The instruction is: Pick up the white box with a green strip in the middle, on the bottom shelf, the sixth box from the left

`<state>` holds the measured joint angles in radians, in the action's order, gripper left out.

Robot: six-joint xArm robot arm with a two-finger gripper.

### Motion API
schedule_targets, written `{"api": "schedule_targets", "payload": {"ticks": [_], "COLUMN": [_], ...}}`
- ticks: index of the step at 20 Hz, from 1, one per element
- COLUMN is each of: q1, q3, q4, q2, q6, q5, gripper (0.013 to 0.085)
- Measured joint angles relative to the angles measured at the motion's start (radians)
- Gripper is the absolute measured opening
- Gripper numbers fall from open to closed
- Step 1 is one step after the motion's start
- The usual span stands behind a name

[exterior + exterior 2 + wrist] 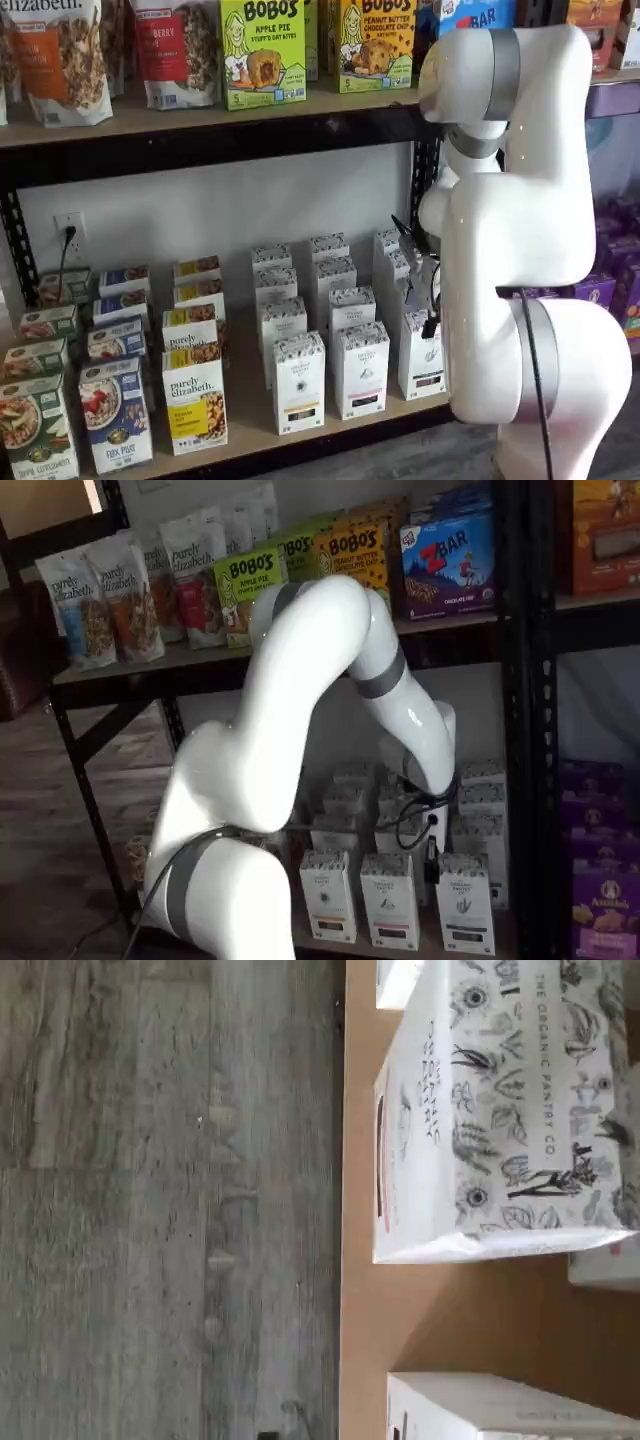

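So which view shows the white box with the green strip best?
A shelf view: the white box stands there with its whole front clear, leaf emblem and strip included. In a shelf view the same box is partly covered by the arm. The wrist view shows a patterned white carton close up; I cannot tell which one.

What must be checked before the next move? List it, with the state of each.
1. Box upright at the front of the shelf: ok.
2. Claw near the box: ok, it hangs close beside the box in both shelf views.
3. Claw centred over the box: no, it is beside it.
4. Claw open: cannot tell, the fingers do not show clearly enough.
5. Room beside the box: ok, a narrow gap separates it from the neighbour.
6. Wrist view on the right carton: cannot tell, its strip colour is unclear.
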<state>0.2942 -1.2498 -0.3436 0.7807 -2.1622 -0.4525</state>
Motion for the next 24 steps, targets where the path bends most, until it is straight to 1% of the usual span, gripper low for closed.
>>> {"api": "schedule_targets", "payload": {"ticks": [1, 2, 3, 5, 7, 10, 14, 16, 19, 24], "q1": [0.000, -0.001, -0.005, -0.012, -0.018, -0.022, -0.019, -0.016, -0.014, -0.012], "q3": [-0.011, -0.045, -0.069, -0.095, -0.116, -0.143, -0.192, -0.225, -0.272, -0.353], "q4": [0.017, 0.062, 0.086, 0.099, 0.100, 0.089, 0.074, 0.075, 0.090, 0.143], "q2": [0.004, 0.019, 0.033, 0.053, 0.070, 0.096, 0.133, 0.157, 0.191, 0.252], "q6": [0.017, 0.060, 0.086, 0.106, 0.113, 0.108, 0.093, 0.093, 0.105, 0.150], "q5": [-0.021, -0.074, -0.102, -0.116, -0.118, -0.110, -0.114, -0.120, -0.127, -0.148], "gripper": [0.0850, 0.0850, 0.0850, 0.0850, 0.0850, 0.0850, 0.0850, 0.0850, 0.0850, 0.0850]}}
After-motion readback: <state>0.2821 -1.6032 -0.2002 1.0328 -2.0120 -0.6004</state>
